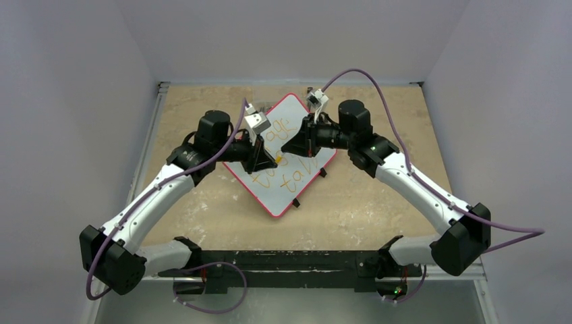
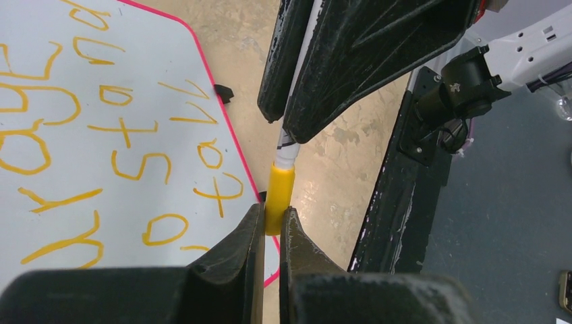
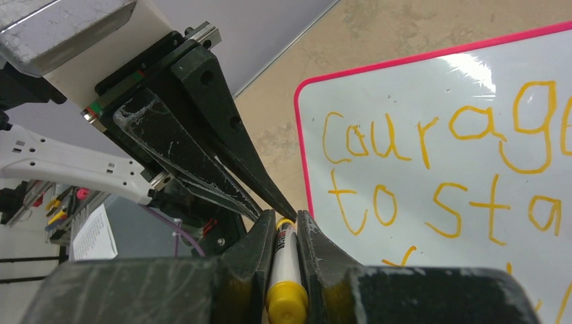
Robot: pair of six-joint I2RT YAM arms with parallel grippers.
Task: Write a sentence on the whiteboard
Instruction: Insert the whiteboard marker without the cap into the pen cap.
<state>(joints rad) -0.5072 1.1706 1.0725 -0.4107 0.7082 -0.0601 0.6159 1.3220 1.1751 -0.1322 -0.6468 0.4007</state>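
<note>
Low in the left wrist view, the left pincer (image 2: 272, 214) is clamped on a smooth yellow plastic marker cap (image 2: 280, 185). The right pincer (image 3: 285, 219) grips the white-barrelled marker (image 3: 284, 266). Beyond them, centre frame overhead, the glossy, rounded, red-rimmed whiteboard (image 1: 295, 113) lies flat on the mottled tan table (image 1: 378, 202), bearing the orange-yellow sentence (image 3: 432, 169). Table surface shows all round its rim.

The top view looks down from the near side over the whole tabletop (image 1: 378, 202), each wrist view peers close past its fingers (image 2: 229, 263), both sharing the marker (image 2: 280, 196) and whiteboard (image 2: 67, 155).
</note>
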